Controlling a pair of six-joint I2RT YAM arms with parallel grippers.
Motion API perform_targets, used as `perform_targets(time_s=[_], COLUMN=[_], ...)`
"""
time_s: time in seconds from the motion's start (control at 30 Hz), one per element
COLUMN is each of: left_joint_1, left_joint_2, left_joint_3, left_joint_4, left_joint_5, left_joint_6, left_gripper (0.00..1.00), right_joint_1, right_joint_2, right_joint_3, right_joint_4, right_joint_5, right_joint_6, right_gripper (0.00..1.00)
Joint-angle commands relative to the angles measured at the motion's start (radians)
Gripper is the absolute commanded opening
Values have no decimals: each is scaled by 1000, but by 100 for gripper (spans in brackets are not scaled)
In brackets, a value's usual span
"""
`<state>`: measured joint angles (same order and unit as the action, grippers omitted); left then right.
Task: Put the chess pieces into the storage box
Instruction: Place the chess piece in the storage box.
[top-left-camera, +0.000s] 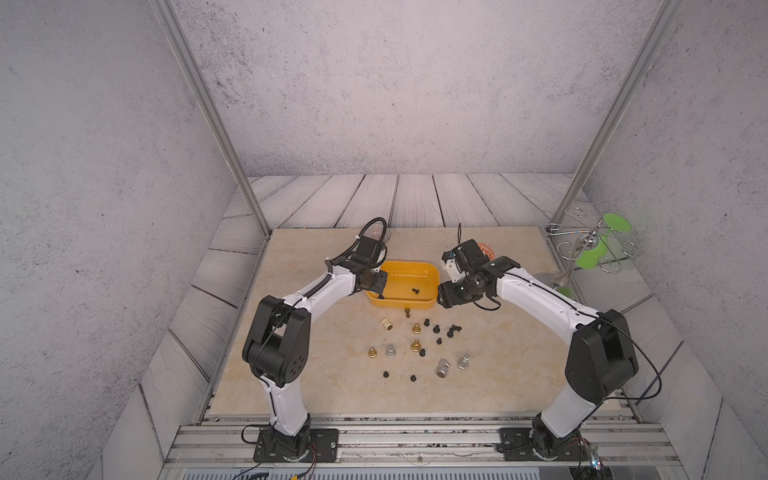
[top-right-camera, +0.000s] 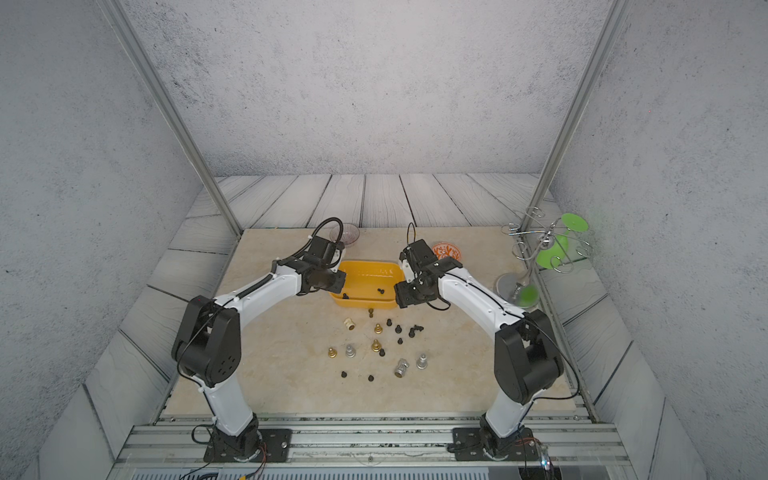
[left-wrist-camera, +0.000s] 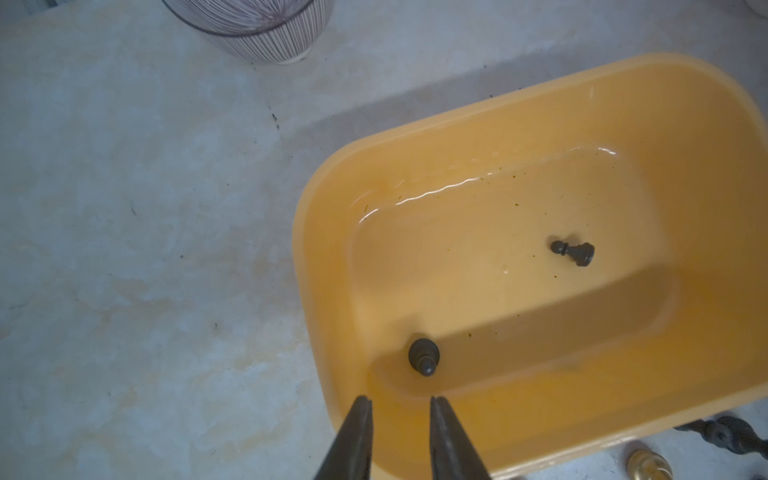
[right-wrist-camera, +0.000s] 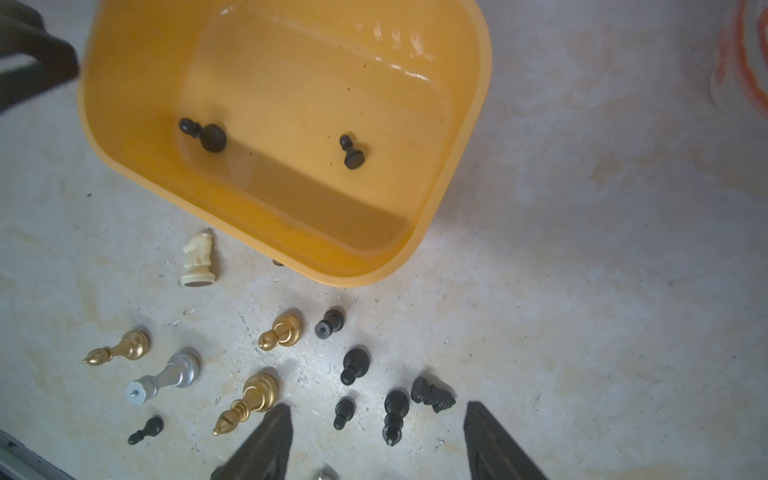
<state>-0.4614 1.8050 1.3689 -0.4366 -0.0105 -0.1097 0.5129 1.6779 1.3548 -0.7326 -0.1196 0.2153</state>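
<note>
1. Storage box, yellow, sits mid-frame in both top views, with two black pawns lying inside.
2. Left gripper hovers over its rim, fingers slightly parted, holding nothing.
3. Right gripper is spread wide and empty above loose chess pieces, lower in the frame.

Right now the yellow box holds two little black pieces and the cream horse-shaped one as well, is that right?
Not quite. The storage box holds one black piece and a second black piece, but the cream knight is outside it, on the table beside the box. The right wrist view shows this.
</note>
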Motion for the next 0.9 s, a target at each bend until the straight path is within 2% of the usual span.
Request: perform_targets(time_s=[0.0, 0.53, 0.87], left_joint_1=[15, 46, 46], left_joint_2=[-53, -217, -243], left_joint_3=[-20, -177, -224], left_joint_4=[3, 44, 58], left_joint_5=[7, 41, 58], left_joint_6=[-15, -77, -95], left_gripper=[28, 29, 29], right_joint_1=[-5, 23, 40], right_joint_2=[-54, -51, -13], right_joint_3=[-27, -148, -162], right_joint_4=[-43, -28, -21], right_joint_5=[20, -15, -10], right_joint_6=[-13, 6, 1], right_gripper=[65, 58, 50])
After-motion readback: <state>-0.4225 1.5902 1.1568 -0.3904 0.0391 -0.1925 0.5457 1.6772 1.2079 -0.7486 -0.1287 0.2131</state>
